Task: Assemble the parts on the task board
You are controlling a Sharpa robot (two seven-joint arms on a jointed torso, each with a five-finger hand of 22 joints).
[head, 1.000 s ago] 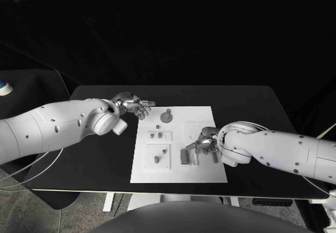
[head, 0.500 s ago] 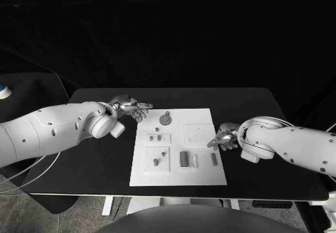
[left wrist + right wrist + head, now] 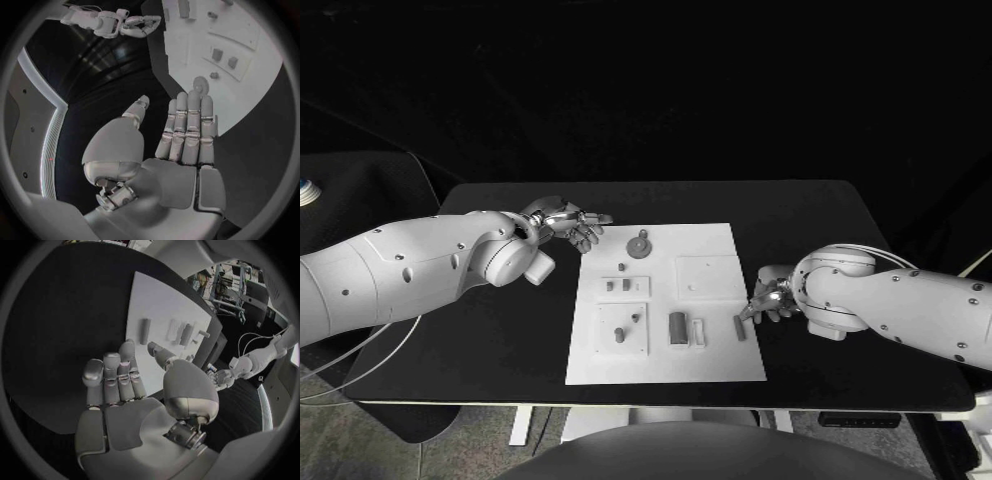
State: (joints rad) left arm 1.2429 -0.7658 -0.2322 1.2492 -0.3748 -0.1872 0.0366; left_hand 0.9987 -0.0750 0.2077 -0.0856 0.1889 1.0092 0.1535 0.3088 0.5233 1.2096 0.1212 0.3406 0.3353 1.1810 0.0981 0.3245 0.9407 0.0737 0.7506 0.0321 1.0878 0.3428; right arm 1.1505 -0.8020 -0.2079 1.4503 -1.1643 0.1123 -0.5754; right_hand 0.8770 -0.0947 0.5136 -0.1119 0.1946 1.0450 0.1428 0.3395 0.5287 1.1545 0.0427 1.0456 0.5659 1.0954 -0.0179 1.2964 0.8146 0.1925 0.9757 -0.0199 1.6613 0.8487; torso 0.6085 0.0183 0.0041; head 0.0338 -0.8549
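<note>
Head view has the right hand empty with fingers loosely apart just off the task board's right edge, beside a loose small part, so a careless sweep could knock it off, while the left hand, also released, hovers at the far-left corner.

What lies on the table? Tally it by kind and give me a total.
Board: 1
Grey parts on the board: 8, as far as the head view shows
Total: 9
</note>
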